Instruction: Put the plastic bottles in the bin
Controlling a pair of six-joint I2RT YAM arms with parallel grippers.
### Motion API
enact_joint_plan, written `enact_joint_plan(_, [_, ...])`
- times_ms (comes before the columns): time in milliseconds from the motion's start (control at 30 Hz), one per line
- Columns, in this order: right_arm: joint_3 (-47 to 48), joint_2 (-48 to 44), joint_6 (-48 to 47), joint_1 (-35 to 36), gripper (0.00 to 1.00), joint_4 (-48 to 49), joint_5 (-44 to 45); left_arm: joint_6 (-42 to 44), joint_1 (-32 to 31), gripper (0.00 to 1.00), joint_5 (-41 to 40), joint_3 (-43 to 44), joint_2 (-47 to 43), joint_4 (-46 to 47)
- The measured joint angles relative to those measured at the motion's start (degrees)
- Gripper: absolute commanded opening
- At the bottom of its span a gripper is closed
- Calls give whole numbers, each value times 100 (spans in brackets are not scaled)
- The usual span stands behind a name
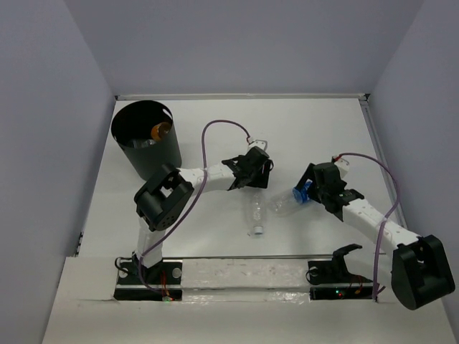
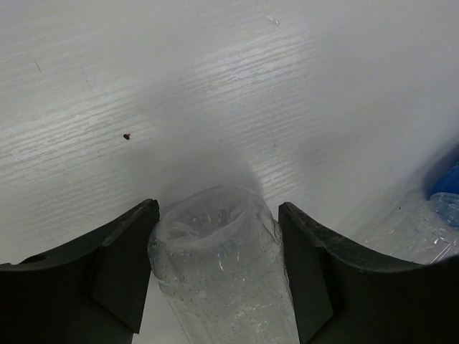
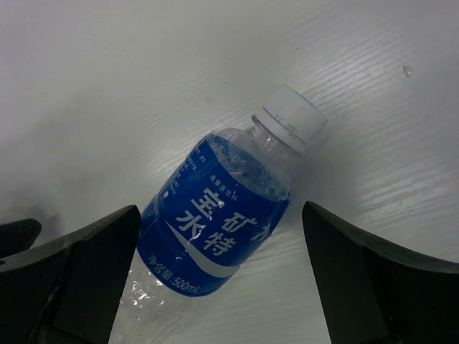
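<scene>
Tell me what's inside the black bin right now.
Inside the bin, an orange bottle shows by the right wall, with a pale glint beside it, perhaps clear plastic. The dark interior and near wall hide the rest.

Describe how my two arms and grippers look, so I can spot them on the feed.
The left arm and right arm are white links joined by bulky black housings. A thin purple cable loops along each. The gripper fingers are matte black, broad and curved, with no visible markings.
</scene>
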Motion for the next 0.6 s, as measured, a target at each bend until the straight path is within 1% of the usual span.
enact_joint_plan(100, [-44,299,168,-24,100,284,-216,55,0,53,-94,-76,-199,-31])
enact_joint_plan(200, [-61,623,291,-37,100,555,-358,140,0,53,-258,-109,-717,-243])
enact_joint_plan(300, [-61,1019,391,-63,98,822,-428,280,26,53,-605,-98,-1709,-448])
enact_joint_plan(367, [-48,1126,457,-70,93,1060,-468,411,103,53,-885,24,-2603,-579])
enact_joint_plan(433, [-61,1134,514,-87,89,1139,-485,531,264,53,-1123,223,-3185,-621])
enact_joint_plan(500, [-63,1126,553,-90,84,1261,-490,667,713,53,-1414,474,-3853,-597])
enact_joint_plan(533, [-63,1117,557,-90,83,1287,-487,717,960,53,-1488,538,-4050,-581])
enact_joint_plan(567, [-66,1113,560,-90,81,1335,-487,798,1283,53,-1659,601,-4280,-555])
enact_joint_plan(600, [-70,1106,575,-90,77,1368,-490,859,1714,54,-1834,662,-4489,-542])
